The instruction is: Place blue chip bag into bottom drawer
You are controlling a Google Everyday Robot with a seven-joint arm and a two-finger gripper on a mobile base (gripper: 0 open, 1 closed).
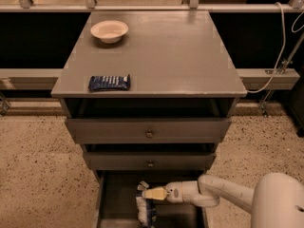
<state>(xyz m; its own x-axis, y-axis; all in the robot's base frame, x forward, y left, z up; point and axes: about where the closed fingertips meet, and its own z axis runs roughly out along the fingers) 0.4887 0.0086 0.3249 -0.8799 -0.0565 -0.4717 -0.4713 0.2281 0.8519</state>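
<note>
Starting at the left, a speckled beige terrazzo floor [33, 175] flanked a grey three-drawer cabinet [166, 51]. On its flat top, near the front left edge, lay a small flat dark blue bar-shaped packet [109, 82]. Well behind it, toward the back left corner, stood a shallow cream-coloured round bowl [109, 31]. Below the top came the upper grey drawer [104, 129] with a small round knob [149, 133] and a dark gap above its front. The middle grey drawer [109, 160] beneath it, also knobbed, showed only its front. The bottom drawer [114, 201], a plain dark grey tray with low side walls, stood pulled out toward the camera. Inside it, about mid-width, the puffy crinkled blue chip bag [146, 212] with white patches lay lengthwise, front to back, on the tray's floor. The gripper [149, 194] reached in from the right, low inside the drawer. Its pale yellowish fingers [159, 194] were opening wide at the upper part of the bag. Behind it the white arm [218, 196] ran rightward past the drawer's right wall to the rounded white robot body [280, 203] at the lower right corner. Farther right, a pale cable [279, 46] hung down to a grey rail [270, 77].
</note>
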